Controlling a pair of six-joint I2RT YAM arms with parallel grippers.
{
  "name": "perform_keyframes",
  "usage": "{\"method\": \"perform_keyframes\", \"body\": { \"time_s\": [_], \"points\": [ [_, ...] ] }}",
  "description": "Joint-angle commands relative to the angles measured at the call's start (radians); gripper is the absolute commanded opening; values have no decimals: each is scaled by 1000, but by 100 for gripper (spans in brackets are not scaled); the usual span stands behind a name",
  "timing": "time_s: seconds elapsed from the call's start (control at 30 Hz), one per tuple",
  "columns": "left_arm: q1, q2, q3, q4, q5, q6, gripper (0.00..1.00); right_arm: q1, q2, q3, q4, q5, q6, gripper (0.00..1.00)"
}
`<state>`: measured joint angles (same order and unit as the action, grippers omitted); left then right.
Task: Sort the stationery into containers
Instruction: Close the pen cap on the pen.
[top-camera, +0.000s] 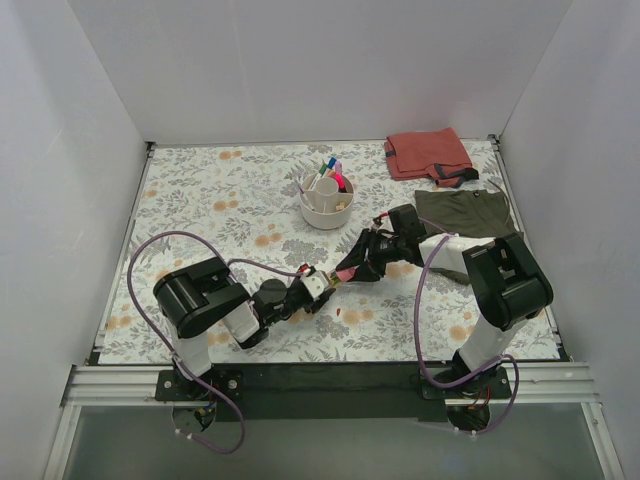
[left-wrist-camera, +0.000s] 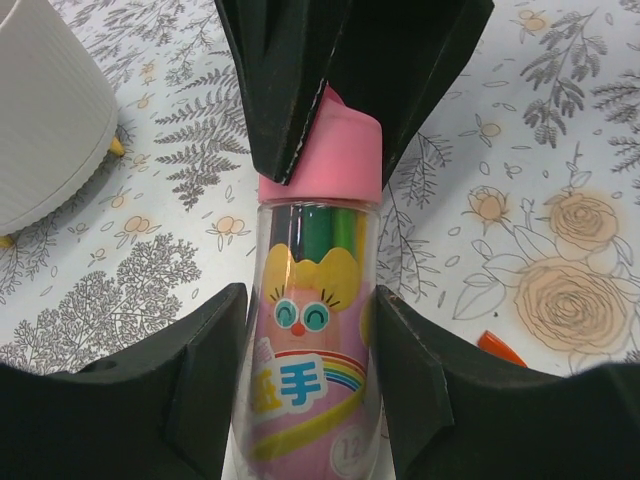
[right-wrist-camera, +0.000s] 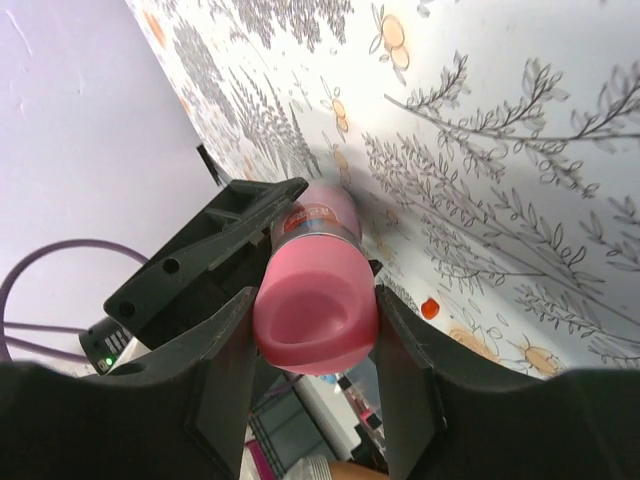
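The pink-orange patterned tube (top-camera: 343, 274) with a pink cap hangs just above the table between both grippers. My left gripper (top-camera: 325, 282) is shut on the tube's clear body (left-wrist-camera: 305, 370), which shows coloured pens inside. My right gripper (top-camera: 354, 268) is shut on the pink cap (right-wrist-camera: 318, 310); its black fingers (left-wrist-camera: 290, 90) show in the left wrist view around the cap (left-wrist-camera: 335, 150). The round white bowl (top-camera: 326, 205) stands behind, with several pens and a pink-black highlighter in its compartments. Its ribbed wall (left-wrist-camera: 40, 110) is at the left wrist view's top left.
A folded red cloth (top-camera: 428, 155) lies at the back right, an olive-green cloth (top-camera: 465, 212) in front of it. A small orange bit (left-wrist-camera: 500, 348) lies on the floral table cover right of the tube; it also shows in the right wrist view (right-wrist-camera: 430, 308).
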<state>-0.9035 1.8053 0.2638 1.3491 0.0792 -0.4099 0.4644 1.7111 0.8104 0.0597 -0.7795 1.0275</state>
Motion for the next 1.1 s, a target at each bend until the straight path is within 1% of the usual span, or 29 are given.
{"method": "perform_keyframes", "body": {
  "time_s": [0.0, 0.13, 0.2, 0.33, 0.53, 0.67, 0.9, 1.07],
  "points": [
    [-52, 88, 126, -15, 48, -24, 0, 125, -7, 22, 54, -354, 135, 1],
    [-80, 104, 138, -14, 39, -24, 0, 125, -34, 32, 52, -360, 131, 1],
    [-86, 120, 144, -12, 27, -24, 0, 123, -30, 4, -4, -362, 134, 1],
    [-104, 123, 138, -2, -10, -12, 0, 123, -11, -50, -17, -371, 125, 1],
    [-106, 86, 92, 31, -22, -7, 0, 112, -42, -8, 14, -345, -9, 1],
    [-106, 68, 89, 25, 11, -12, 0, 106, -53, 24, 11, -331, -63, 1],
    [-106, 49, 135, -82, 25, -40, 0, 121, -50, 84, -29, -305, -153, 1],
    [-106, 46, 143, -111, 47, -50, 34, 135, -80, 96, -57, -280, -210, 1]
  ]
}}
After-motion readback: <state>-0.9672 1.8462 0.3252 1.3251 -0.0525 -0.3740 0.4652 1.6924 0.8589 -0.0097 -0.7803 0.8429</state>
